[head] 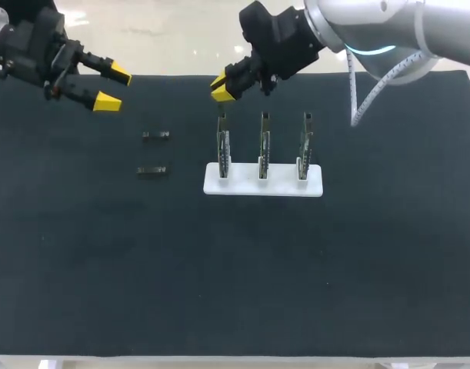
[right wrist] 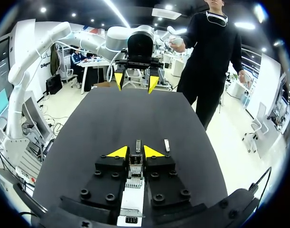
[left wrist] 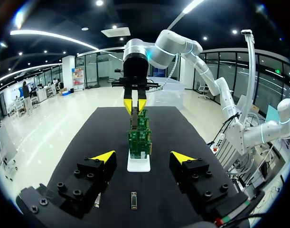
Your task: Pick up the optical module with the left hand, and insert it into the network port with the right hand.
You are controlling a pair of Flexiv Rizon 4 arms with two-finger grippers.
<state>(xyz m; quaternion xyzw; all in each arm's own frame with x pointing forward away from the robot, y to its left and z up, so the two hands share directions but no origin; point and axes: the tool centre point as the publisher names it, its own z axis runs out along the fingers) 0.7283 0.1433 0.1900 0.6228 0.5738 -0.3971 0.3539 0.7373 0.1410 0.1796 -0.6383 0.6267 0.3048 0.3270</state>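
Black table (head: 235, 277) with two optical modules (head: 155, 135) and white stand (head: 242, 187)

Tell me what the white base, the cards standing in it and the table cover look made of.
White base: likely plastic, smooth, even matte white. Cards: green printed circuit board, with small parts on them. Table cover: probably black cloth or mat, dull, no glare.

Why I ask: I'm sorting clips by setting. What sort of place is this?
Probably a robotics lab bench for network-hardware assembly: a black-covered table, a white stand holding three upright circuit boards, and two small optical modules lying loose beside it.
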